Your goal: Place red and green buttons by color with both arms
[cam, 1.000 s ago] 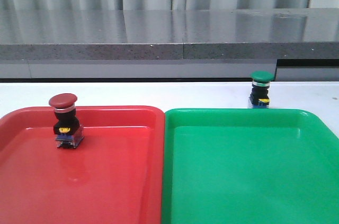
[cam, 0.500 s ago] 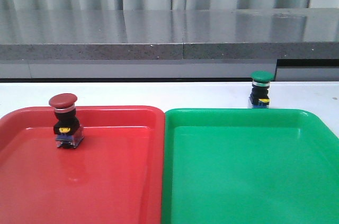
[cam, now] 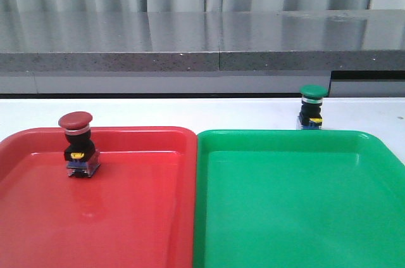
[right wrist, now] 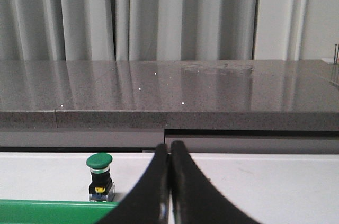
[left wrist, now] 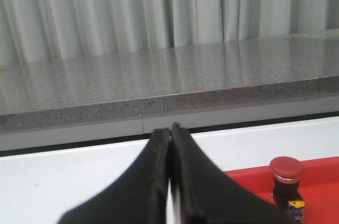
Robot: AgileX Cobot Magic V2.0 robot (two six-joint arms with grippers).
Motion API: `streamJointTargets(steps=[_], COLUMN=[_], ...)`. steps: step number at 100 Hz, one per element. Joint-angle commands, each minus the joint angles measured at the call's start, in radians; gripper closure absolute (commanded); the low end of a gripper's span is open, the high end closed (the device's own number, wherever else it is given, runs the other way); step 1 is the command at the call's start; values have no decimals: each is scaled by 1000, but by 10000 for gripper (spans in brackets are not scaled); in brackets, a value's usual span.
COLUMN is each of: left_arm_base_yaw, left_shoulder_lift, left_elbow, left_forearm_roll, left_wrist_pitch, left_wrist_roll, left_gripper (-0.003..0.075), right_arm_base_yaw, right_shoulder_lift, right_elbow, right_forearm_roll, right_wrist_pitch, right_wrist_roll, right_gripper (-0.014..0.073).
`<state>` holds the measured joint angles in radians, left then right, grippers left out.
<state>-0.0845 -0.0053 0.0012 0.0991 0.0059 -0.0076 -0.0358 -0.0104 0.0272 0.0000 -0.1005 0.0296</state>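
Nothing has moved since the earlier frames; both buttons stand as before. Left gripper (left wrist: 170, 131) and right gripper (right wrist: 169, 150) have their fingers pressed together, holding nothing, each arm level and pointing ahead over the white worktop (cam: 190, 113). Neither shows in the front view. Red button (cam: 77, 144) stands upright inside the red tray (cam: 139, 217), toward 10 o'clock. Green button (cam: 311, 107) stands on the worktop just beyond the green tray (cam: 285, 217), at 1 o'clock. Both look light, rigid and top-heavy; their black bodies below the slick caps seem the safest hold.
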Motion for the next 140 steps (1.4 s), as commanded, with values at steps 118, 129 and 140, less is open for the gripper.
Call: streamJointTargets(steps=[118,129,140], left_arm_base_yaw=[-5,-5,-5], left_shoulder_lift=[-31,-31,-31], left_elbow=[42,42,42], left_forearm_roll=[-1,-1,-1], left_wrist_pitch=[-73,-73,-73], left_wrist_roll=[-12,-12,-12], left_gripper=[739,739,739], right_arm_base_yaw=[-4,-4,-4], right_shoulder_lift=[654,654,654], right_elbow=[-742,-742,-742], right_forearm_roll=[120,120,124], right_wrist_pitch=[746,767,756], right_wrist_roll=[16,16,16], right_gripper=[486,243,4])
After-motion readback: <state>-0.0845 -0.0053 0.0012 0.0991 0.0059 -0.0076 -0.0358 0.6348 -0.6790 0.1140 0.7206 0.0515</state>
